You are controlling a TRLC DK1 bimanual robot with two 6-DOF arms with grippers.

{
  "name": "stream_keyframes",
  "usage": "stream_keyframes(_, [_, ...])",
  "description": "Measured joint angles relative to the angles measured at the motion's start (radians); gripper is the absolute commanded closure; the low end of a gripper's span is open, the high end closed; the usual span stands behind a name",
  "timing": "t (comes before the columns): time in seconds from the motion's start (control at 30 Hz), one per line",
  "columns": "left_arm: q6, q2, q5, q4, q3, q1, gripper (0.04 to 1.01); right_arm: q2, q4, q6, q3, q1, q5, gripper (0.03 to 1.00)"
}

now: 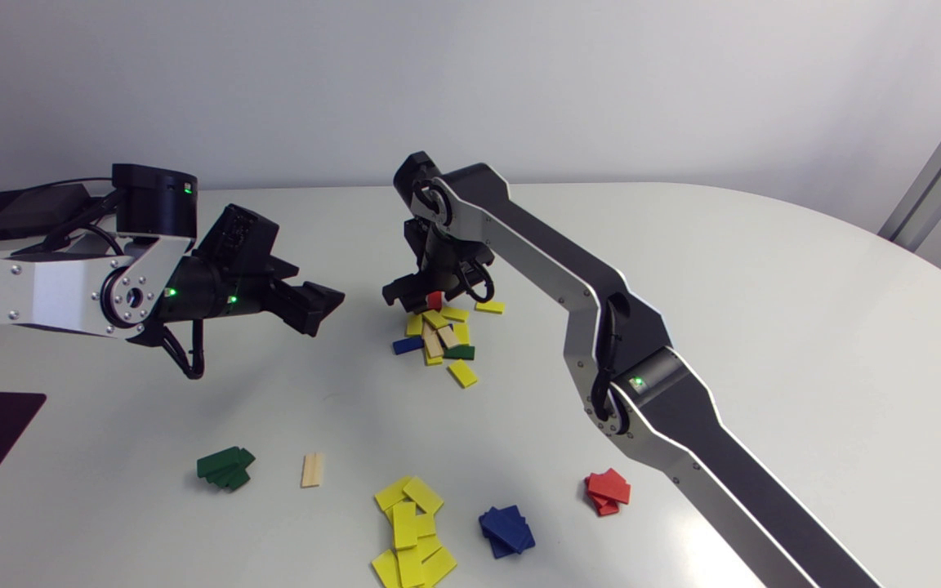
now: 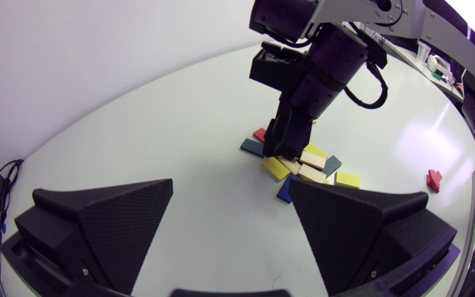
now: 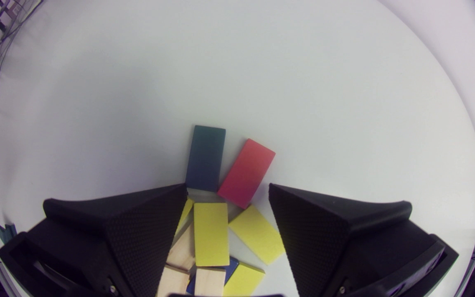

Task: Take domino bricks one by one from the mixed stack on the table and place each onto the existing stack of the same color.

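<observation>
Alignment explains the pose: the right tool (image 3: 227,187), spread apart and empty, hangs over the mixed heap of flat painted wooden domino bricks (image 1: 442,335), a yellow rectangular wooden brick (image 3: 210,233) between its wedges, seemingly ready to pinch, while the left tool (image 2: 230,181), also apart, hangs aside.

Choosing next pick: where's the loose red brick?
Head view: red brick at the mixed pile's far edge, under the right gripper; in its wrist view, ahead of the gripper, beside a dark brick.
</observation>
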Motion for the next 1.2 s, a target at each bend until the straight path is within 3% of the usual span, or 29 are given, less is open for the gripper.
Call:
stream_keyframes(0.73, [0.0, 0.0, 0.005, 0.005, -0.015, 0.006, 0.043, 0.0, 0.04, 0.053, 0.0, -0.008, -0.025, 0.362])
stream_keyframes(1.2, [0.0, -0.006, 0.012, 0.009, -0.024, 0.008, 0.043, 0.0, 0.057, 0.083, 0.0, -0.016, 0.051, 0.362])
